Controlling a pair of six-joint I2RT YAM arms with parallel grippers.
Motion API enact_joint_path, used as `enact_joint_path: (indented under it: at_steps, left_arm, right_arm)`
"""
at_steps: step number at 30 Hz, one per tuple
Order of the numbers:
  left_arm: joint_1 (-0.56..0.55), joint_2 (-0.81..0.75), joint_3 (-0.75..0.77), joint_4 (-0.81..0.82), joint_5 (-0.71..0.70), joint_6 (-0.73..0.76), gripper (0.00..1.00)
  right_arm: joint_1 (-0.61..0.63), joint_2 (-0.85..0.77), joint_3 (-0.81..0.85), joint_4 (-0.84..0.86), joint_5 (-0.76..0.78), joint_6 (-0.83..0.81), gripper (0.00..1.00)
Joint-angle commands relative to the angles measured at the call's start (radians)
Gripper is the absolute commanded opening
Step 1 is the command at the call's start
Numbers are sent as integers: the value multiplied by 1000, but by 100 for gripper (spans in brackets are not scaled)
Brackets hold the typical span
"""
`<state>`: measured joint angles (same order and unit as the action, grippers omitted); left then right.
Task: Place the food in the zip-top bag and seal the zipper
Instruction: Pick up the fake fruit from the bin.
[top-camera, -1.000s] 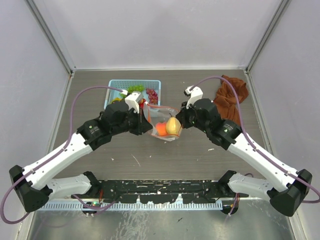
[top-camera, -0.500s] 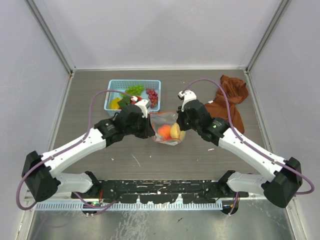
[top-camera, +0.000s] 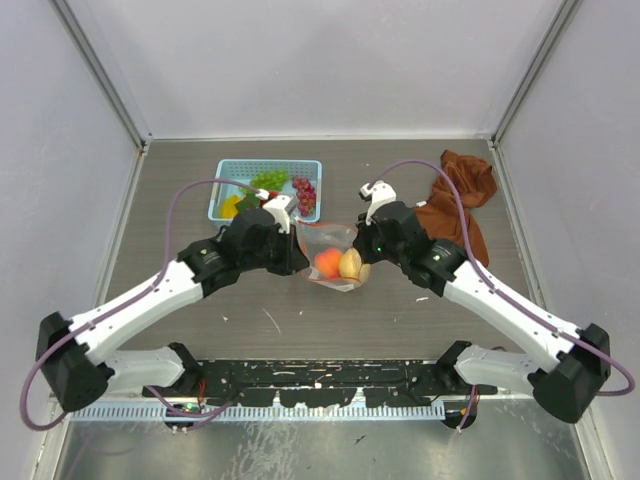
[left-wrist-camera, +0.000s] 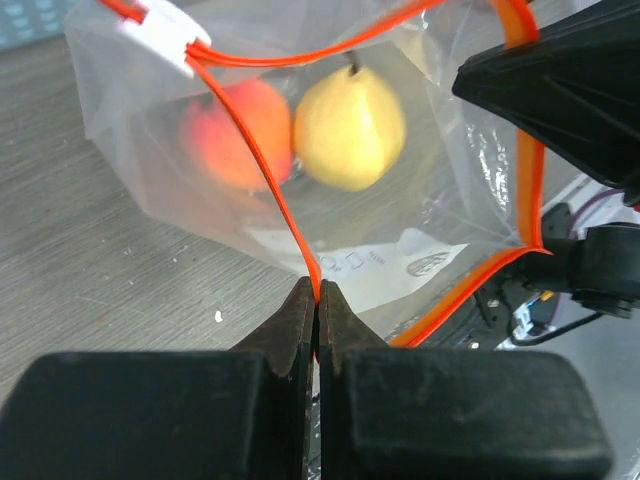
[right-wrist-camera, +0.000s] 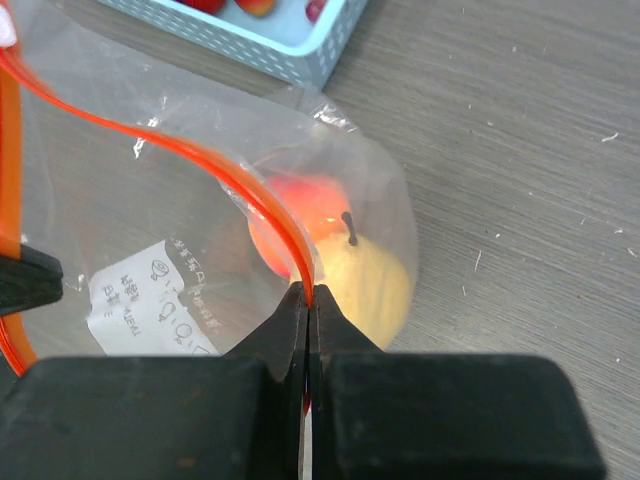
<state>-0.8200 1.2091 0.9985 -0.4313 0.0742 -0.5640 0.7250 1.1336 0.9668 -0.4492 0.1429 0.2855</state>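
Fruit inside the clear thin plastic zip-top bag (top-camera: 335, 240) counts two: one orange-red toy peach (left-wrist-camera: 235, 135) and one yellow toy pear (left-wrist-camera: 350, 125), side by side. The bag sits between the two arms on the grey wood-grain table (top-camera: 400, 310), just beside the light-blue perforated plastic basket (top-camera: 232, 170), its mouth gaping. Its thin red-orange zipper strip (left-wrist-camera: 262, 170) is pinched at two spots: the left gripper (left-wrist-camera: 317, 292) has its black jaws pressed together on one side, and the right gripper (right-wrist-camera: 306, 296) likewise on the other. In the basket lie one bunch of green grapes (top-camera: 270, 179), one bunch of purple grapes (top-camera: 304, 190) and one yellow piece (top-camera: 231, 207). One rust-brown cloth (top-camera: 455, 200) lies crumpled to the right.
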Motion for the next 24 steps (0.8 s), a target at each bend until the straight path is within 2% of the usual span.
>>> enact_joint_path:
  at_steps: [1, 5, 13, 18, 24]
  left_arm:
    - [2, -114, 53, 42, -33, 7, 2]
    - [1, -121, 56, 30, -43, 9, 2]
    - [2, -72, 29, 27, -44, -5, 2]
    - [1, -19, 15, 30, -30, -17, 2]
    - [2, -30, 15, 34, -57, -19, 3]
  right_arm:
    - [-3, -110, 45, 39, 5, -17, 0]
    - [-3, -117, 45, 0, 111, -16, 0]
    - [-2, -99, 26, -15, 230, 16, 0]
    - [-3, -103, 15, 4, 214, 23, 0]
    - [-4, -112, 8, 14, 227, 27, 0]
